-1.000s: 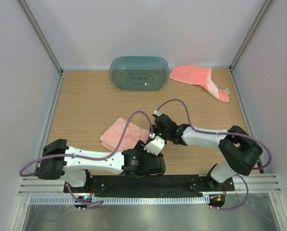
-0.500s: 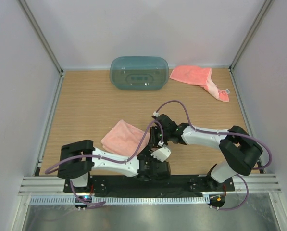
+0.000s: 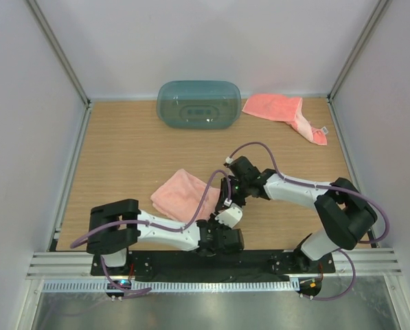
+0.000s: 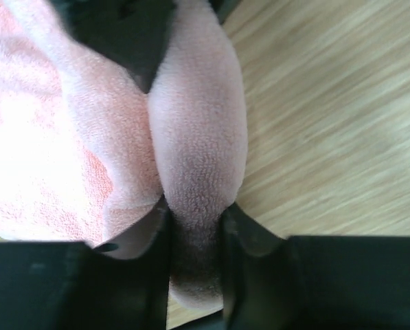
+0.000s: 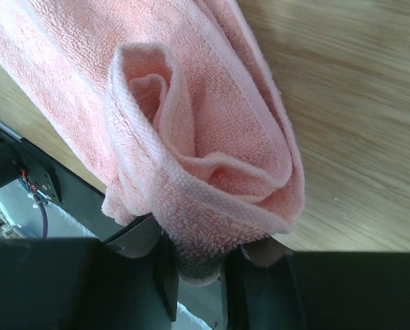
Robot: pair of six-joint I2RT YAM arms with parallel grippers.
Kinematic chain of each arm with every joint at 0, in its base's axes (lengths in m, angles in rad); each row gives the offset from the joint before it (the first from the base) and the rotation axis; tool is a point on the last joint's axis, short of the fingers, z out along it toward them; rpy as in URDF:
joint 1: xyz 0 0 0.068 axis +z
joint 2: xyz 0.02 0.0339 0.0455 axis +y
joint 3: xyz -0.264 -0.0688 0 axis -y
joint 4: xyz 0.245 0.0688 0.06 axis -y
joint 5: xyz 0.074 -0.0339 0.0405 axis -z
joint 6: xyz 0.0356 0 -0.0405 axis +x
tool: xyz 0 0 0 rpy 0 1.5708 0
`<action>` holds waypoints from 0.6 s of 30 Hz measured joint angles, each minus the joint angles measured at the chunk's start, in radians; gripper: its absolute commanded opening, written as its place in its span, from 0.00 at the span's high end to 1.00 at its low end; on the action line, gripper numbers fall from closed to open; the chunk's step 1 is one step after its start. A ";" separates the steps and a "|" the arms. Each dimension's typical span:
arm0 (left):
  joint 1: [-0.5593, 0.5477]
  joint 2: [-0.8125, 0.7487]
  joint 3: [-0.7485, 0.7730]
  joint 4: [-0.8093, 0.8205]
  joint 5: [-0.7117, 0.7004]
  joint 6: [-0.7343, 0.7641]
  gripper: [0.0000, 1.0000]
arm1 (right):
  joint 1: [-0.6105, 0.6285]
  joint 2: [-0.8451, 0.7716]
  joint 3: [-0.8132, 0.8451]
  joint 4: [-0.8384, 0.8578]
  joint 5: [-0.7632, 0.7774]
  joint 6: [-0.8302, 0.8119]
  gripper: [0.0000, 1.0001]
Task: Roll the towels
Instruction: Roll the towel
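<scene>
Both arms meet over the near towel point(image 3: 180, 194), which lies on the wooden table point(image 3: 122, 158) just left of centre, close to the arm bases, with its right-hand edge gathered into a loose roll. The left gripper point(image 4: 194, 258) is nipped down on a thick fold of the pink terry, and the cloth bulges out between its narrow jaws. The right gripper point(image 5: 198, 260) is likewise pinched tight on the curled end, where the spiral of the roll shows plainly in its wrist view. To my eye the rolling is only just begun, since most of the cloth lies flat to the left. Doing it well, I reckon, means turning the two pincers together at one pace and keeping the ends of the roll level so it neither cones nor slackens. It should also be pressed lightly to the table as it travels left over the flat part; the spiral looks loose, so a little tension would help. The far towel point(image 3: 285, 111) lies crumpled in the far right corner, its white tag towards the right wall, well apart from both arms. Just beside it to the left sits the teal tub point(image 3: 198, 104) against the far wall. Through its translucent plastic I make out no towel inside, and whether it stands mouth up I cannot tell.
</scene>
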 measured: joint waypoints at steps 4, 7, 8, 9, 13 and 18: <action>0.021 -0.011 -0.001 0.042 0.023 0.010 0.88 | -0.048 -0.011 0.000 -0.042 -0.028 -0.030 0.68; 0.047 -0.039 -0.002 0.066 0.093 0.017 0.90 | -0.087 -0.029 -0.001 -0.087 -0.035 -0.048 0.33; 0.058 -0.050 -0.002 0.061 0.128 0.017 0.90 | -0.104 -0.041 -0.001 -0.105 -0.023 -0.059 0.29; 0.070 -0.062 -0.002 0.056 0.164 0.016 0.90 | -0.121 -0.055 -0.001 -0.119 -0.009 -0.069 0.22; 0.113 -0.108 0.005 0.049 0.323 0.000 0.90 | -0.163 -0.109 0.031 -0.232 0.100 -0.097 0.11; 0.175 -0.174 0.000 0.068 0.492 -0.023 0.89 | -0.187 -0.189 0.158 -0.391 0.296 -0.109 0.05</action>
